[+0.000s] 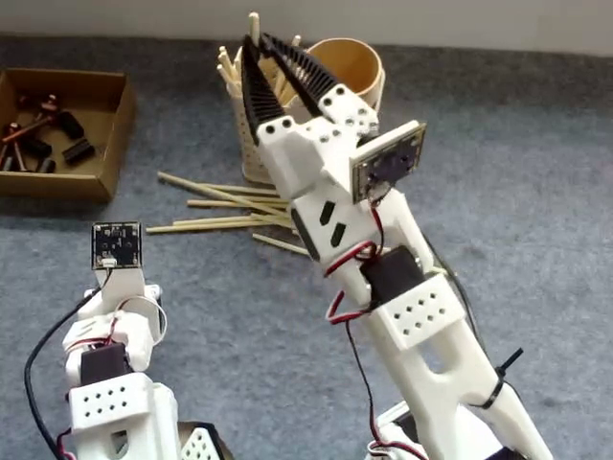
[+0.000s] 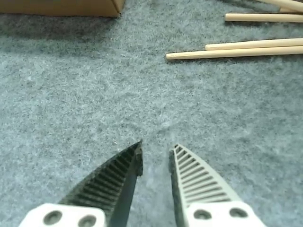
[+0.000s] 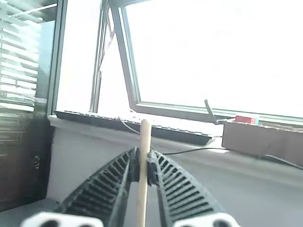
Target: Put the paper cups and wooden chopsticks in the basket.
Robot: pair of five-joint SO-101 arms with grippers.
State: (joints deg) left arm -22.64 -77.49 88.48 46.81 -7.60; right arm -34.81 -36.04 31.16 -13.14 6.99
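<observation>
We judged the chopstick step to be in hand. The right pincer [image 1: 257, 43] was clamped on one wooden chopstick [image 3: 145, 132], held upright over the basket [image 1: 251, 144]. The basket stood near the far edge of the bench [image 1: 536, 172] with several sticks standing in it. A paper cup [image 1: 362, 59] sat close against the basket on the side toward the bench's right edge; we could not tell whether it was inside or just beside it.

The next move, as we saw it, called for lowering the stick's end inside the rim and then parting the fingers, without knocking the sticks already there.

The loose chopsticks [image 1: 225, 203] lay scattered on the bench just in front of the basket. The left pincer [image 2: 157, 145] hung low over bare bench toward the front left, fingers a little apart and holding nothing. A cardboard box [image 1: 107, 144] of small parts stood toward the far left corner. The open room lay toward the bench's right edge.
</observation>
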